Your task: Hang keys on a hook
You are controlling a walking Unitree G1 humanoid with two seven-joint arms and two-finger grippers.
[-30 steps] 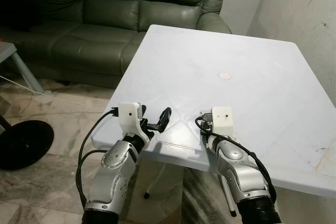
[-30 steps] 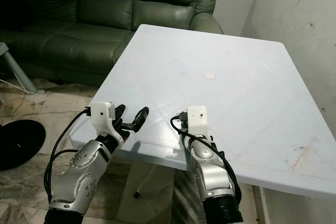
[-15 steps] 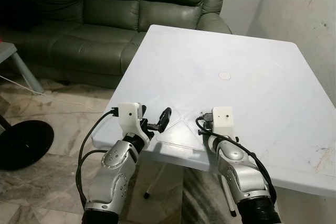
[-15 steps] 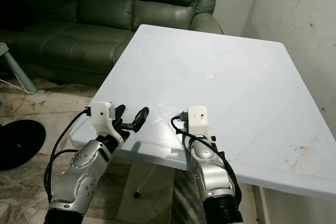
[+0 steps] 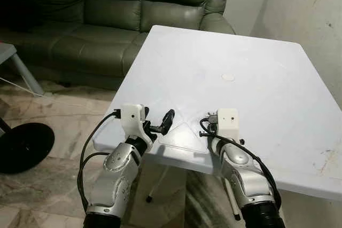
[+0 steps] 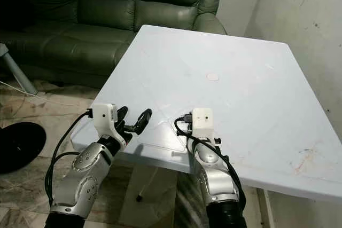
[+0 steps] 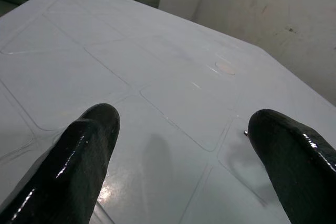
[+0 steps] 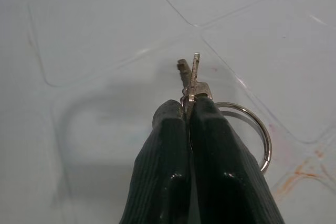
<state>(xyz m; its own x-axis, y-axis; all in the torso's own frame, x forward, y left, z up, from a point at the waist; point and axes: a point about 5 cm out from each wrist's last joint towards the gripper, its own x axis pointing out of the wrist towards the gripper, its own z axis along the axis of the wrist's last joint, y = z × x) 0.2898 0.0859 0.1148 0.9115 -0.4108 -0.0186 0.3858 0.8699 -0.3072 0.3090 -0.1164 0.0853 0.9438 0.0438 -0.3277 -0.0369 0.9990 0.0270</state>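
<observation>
Right gripper (image 8: 190, 109) hovering over the white table (image 5: 256, 68) near its front edge, fingers pinching the keys (image 8: 192, 77) with the key ring (image 8: 257, 132) hanging beside them, left gripper (image 5: 159, 125) reaching over the table's corner, fingers standing wide apart, green sofa (image 5: 107, 14) sitting behind.

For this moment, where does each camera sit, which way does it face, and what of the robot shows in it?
Left eye view: on the head, facing forward and down at the table and sofa; both silver arms show, left gripper open.
Right eye view: same head, same scene from slightly to the right.
Left wrist view: on the left wrist, looking along its spread fingers over the table.
Right wrist view: on the right wrist, looking along the right gripper, shut on keys.
Shared: the white tabletop shows in all four views.
</observation>
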